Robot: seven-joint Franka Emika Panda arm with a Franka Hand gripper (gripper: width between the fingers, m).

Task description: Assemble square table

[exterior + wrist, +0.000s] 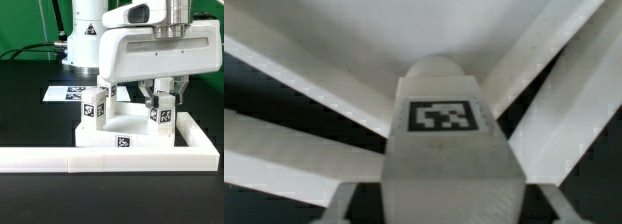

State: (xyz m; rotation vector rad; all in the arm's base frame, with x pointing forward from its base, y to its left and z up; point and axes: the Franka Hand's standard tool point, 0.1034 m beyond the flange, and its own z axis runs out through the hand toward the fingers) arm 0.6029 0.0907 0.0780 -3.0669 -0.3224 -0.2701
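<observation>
Nearest the exterior camera, a long white L-shaped barrier (105,156) runs across the dark tabletop (30,110), its short arm turning back at the exterior view's right. Just behind it, touching or nearly touching, sits the square table slab (118,139) — white, with a black marker tag on its front edge. One tagged leg (95,107) stands upright on the slab toward the exterior view's left. A second leg (162,115) stands near the slab's corner at the exterior view's right, directly under the gripper (162,101). The gripper's fingers (150,98) straddle the top of this leg; the jaws look closed onto it, gripping that leg. The large white wrist housing hides most of the arm above. In the wrist view the held leg (443,140) fills the centre, its square tag facing the lens, white slab surfaces and dark tabletop behind it — blurred, so socket seating cannot be told. Farther back, at the exterior view's left, the marker board (62,93) lies flat on the tabletop.
</observation>
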